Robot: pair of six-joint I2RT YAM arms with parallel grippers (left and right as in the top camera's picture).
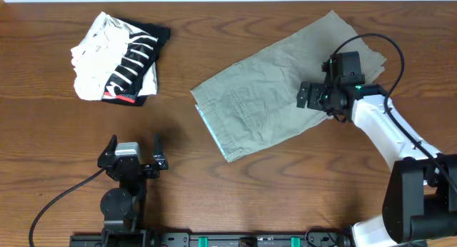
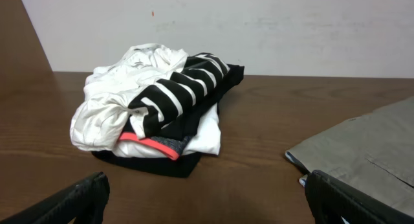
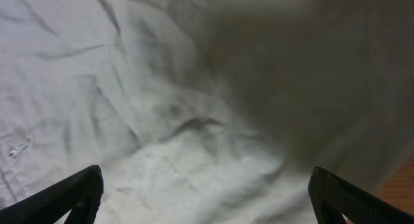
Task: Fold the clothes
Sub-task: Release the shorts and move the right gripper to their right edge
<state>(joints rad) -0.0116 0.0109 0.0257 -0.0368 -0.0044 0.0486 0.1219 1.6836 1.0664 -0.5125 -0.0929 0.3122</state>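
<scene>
The right wrist view is filling with creased cloth, its upper right blurred and shadowed, so no outline is showing there. The overhead view is showing the whole khaki shorts (image 1: 268,101) lying flat and wrinkled on the table (image 1: 285,197), directly under the right gripper (image 1: 305,96), whose fingers are standing wide apart, holding nothing. The pale blue waistband edge is lying ahead of its fingertips. The left gripper (image 2: 206,185) is also spread and empty, facing a folded striped garment (image 2: 162,107), with the shorts cut off to its right.
</scene>
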